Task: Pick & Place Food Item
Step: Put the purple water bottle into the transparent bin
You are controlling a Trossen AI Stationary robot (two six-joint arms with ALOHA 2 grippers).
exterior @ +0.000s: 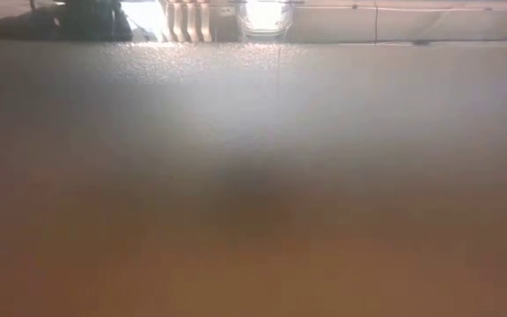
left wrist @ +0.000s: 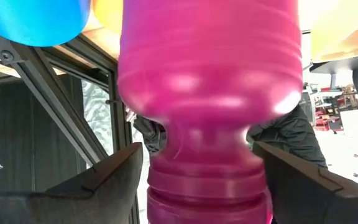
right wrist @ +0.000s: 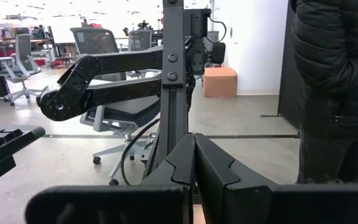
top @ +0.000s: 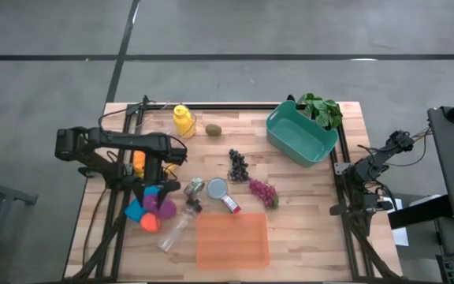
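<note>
A magenta plastic bottle fills the left wrist view; in the high view this magenta bottle lies at the table's left among a blue toy and an orange one. My left gripper is open. Its fingers stand on either side of the bottle's narrow neck, with slim gaps showing. Dark grapes, red grapes and a kiwi rest on the table's middle. My right gripper is shut on nothing, folded back over the table's right edge.
A teal bin sits at the far right with a leafy green behind it. An orange tray lies near the front edge. A yellow bottle, a clear bottle and a can are also there. A person stands beyond the table.
</note>
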